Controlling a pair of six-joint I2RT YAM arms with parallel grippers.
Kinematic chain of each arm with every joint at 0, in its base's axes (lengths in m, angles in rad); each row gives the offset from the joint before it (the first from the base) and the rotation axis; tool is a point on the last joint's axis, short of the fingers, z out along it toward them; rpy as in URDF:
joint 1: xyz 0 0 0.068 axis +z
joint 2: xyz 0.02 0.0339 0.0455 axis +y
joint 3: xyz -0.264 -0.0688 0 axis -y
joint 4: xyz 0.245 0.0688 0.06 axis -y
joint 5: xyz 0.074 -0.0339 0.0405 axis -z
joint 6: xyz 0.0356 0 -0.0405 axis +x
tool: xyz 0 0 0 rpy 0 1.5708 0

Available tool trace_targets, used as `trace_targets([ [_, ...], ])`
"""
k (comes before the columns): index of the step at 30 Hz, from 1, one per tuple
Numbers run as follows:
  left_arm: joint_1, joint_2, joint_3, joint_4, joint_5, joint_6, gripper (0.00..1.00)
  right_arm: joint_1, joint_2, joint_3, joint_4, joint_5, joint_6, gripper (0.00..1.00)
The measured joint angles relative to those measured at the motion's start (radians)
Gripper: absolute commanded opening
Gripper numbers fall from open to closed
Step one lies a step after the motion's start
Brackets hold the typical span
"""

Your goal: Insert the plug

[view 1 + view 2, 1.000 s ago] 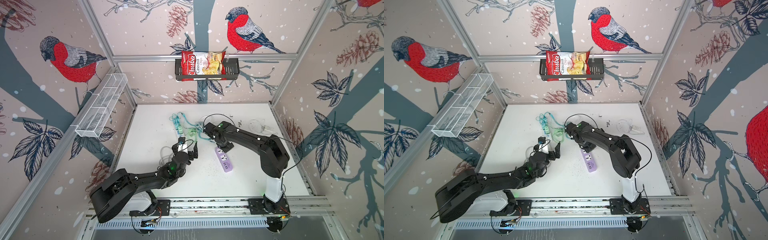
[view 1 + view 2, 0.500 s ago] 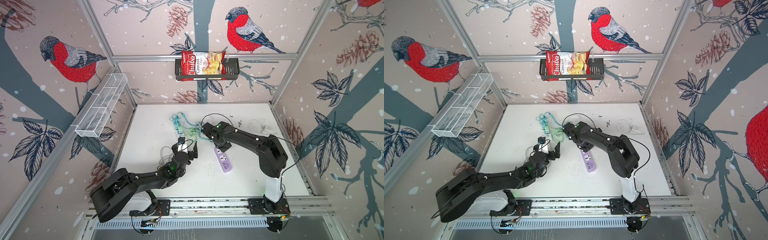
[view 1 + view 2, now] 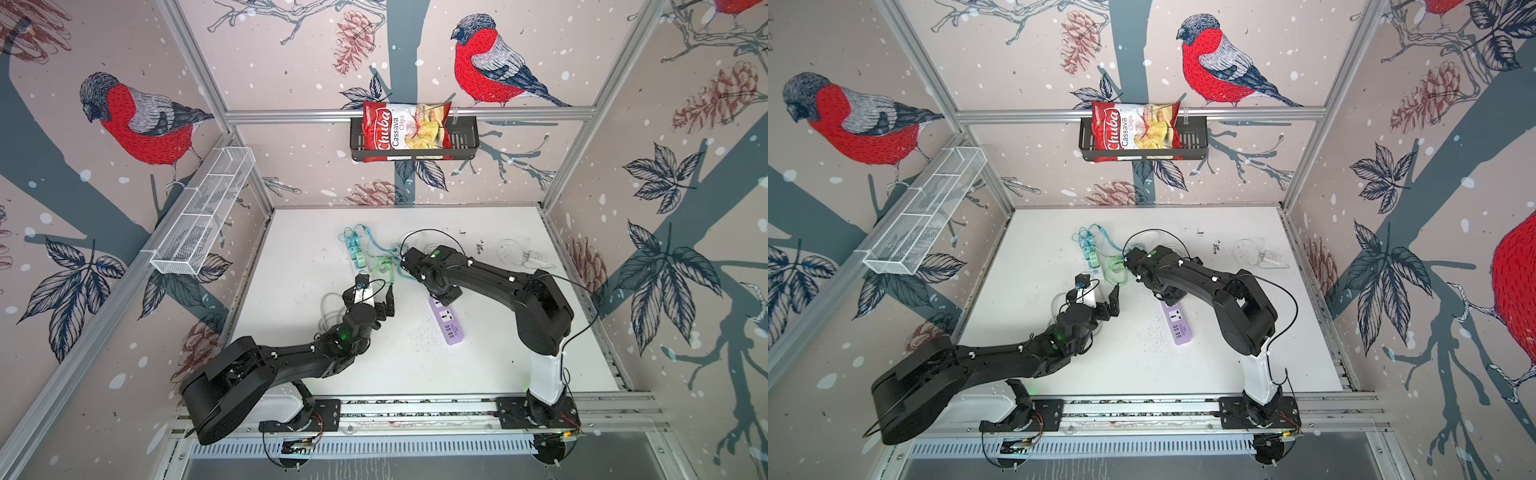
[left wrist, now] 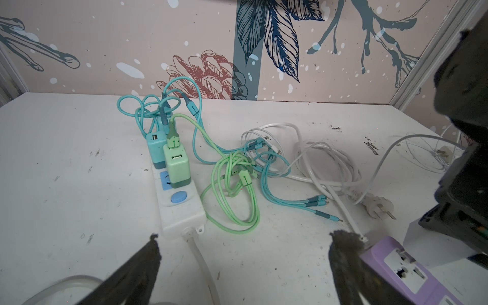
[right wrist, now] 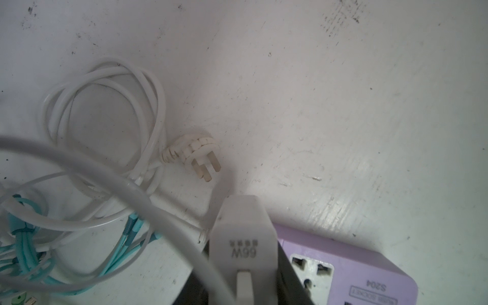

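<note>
Wallpaper (image 3: 291, 62) printed with red-breasted birds, pine cones and leaves is seen on every wall, framed by aluminium rails (image 3: 407, 113). A black basket (image 3: 465, 139) holding a bag of chips (image 3: 405, 131) is hung on the back wall. A white mesh shelf (image 3: 203, 224) is fixed to the wall on the left of both top views. The white tabletop (image 3: 498, 353) is scuffed and peppered with dark specks. The plug (image 5: 243, 227) — a white charger block — is pinched by the right gripper (image 5: 244, 269) at the cable end of the purple power strip (image 3: 446, 322); whether its pins are seated cannot be told. The left gripper (image 4: 247, 237) is spread wide, near a white power strip (image 4: 182, 211) and tangled cables (image 4: 237, 171).
</note>
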State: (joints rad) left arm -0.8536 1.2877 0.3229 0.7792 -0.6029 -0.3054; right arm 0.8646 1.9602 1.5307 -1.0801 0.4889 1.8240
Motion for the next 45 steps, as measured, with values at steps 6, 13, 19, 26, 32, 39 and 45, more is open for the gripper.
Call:
trace_targets([
  [6,0.002,-0.003,-0.003,0.000,0.000,0.000,0.98,0.010,-0.011,-0.023,0.013,0.018,0.016,0.00],
  [13,0.003,-0.002,-0.006,0.002,0.002,0.000,0.98,0.018,-0.016,-0.024,0.008,0.022,0.034,0.00],
  [19,0.005,0.000,-0.006,0.002,0.008,0.000,0.98,0.020,-0.021,-0.019,-0.026,-0.004,0.037,0.00],
  [26,0.005,0.004,-0.006,0.002,0.009,0.005,0.98,0.025,-0.016,-0.014,-0.027,-0.003,0.037,0.00],
  [32,0.005,0.005,-0.006,0.003,0.009,0.011,0.98,0.011,0.014,0.018,-0.035,0.002,0.027,0.00],
  [39,0.005,0.009,-0.006,0.009,0.024,0.011,0.98,0.011,0.023,0.021,-0.034,0.012,0.010,0.00],
  [45,0.007,0.010,-0.007,0.024,0.024,0.011,0.98,0.018,0.023,0.021,-0.034,0.019,0.008,0.00],
])
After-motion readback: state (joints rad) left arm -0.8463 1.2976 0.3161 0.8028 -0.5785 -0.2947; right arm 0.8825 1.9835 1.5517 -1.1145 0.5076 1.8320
